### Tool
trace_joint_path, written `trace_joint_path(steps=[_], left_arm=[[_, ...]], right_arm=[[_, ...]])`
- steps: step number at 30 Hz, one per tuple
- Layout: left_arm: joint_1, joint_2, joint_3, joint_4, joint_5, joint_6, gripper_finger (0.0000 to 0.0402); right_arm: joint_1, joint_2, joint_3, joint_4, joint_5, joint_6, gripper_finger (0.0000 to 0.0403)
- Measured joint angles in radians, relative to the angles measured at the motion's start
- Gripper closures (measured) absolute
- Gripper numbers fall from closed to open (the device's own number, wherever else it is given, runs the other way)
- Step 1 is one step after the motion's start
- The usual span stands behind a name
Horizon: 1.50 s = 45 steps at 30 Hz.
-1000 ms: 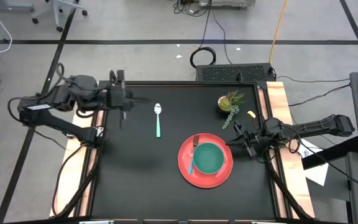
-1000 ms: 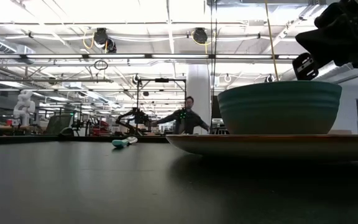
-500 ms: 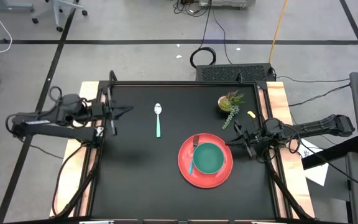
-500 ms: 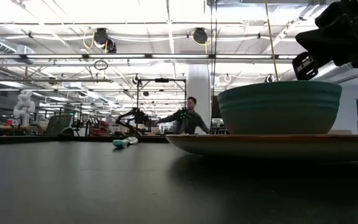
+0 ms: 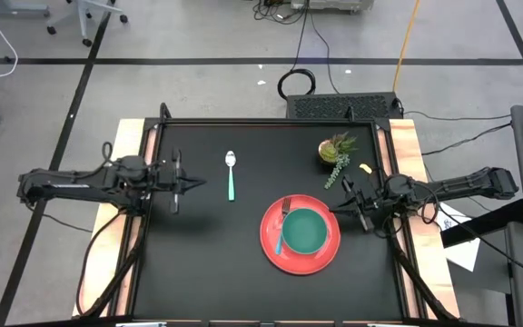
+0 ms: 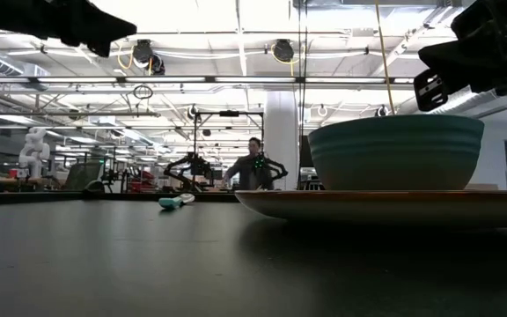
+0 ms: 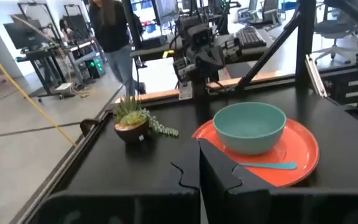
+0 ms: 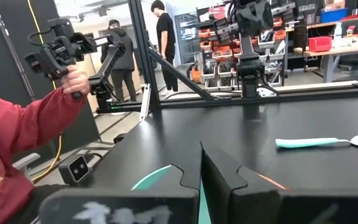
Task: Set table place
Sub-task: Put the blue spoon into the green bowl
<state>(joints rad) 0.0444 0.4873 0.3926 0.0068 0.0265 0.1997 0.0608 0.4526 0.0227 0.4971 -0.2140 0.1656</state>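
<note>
Teal bowl [image 5: 306, 231] on red plate [image 5: 271, 250], lower centre; spoon [image 5: 231, 174] upper centre. My left gripper [image 5: 176, 181] and right gripper [image 5: 353, 205]: jaws closed, empty.

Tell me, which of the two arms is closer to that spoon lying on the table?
The left. Its gripper sits just beside the spoon, toward the table's left side. The right gripper is farther off, beyond the red plate, near the right edge.

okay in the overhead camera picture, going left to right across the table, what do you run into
Left claw → spoon → red plate with the teal bowl on it → potted plant → right claw.
</note>
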Motion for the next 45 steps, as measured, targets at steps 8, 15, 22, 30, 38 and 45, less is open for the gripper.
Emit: trace_joint_path(steps=[8,15,22,30,38,45], left_arm=[[-0.001,-0.043,-0.024,0.031,0.037,0.052,0.0401],[0.001,-0.092,-0.050,-0.048,0.079,0.068,0.0401],[0.001,-0.097,-0.120,-0.037,0.074,0.049,0.0401],[0.001,-0.097,-0.281,0.219,0.054,0.041,0.0401],[0.001,-0.097,-0.325,0.306,0.052,0.025,0.0401],[0.001,-0.097,-0.325,0.294,0.060,0.036,0.0401]], right_arm=[[0.000,0.001,0.000,-0.024,0.000,-0.004,0.0403],[0.000,0.002,0.000,-0.046,0.000,-0.017,0.0403],[0.000,0.002,0.000,-0.016,0.000,-0.077,0.0403],[0.000,0.001,0.000,0.061,0.000,-0.099,0.0403],[0.000,0.002,-0.009,0.048,0.001,-0.102,0.0403],[0.000,0.013,-0.009,0.046,0.002,-0.107,0.0403]])
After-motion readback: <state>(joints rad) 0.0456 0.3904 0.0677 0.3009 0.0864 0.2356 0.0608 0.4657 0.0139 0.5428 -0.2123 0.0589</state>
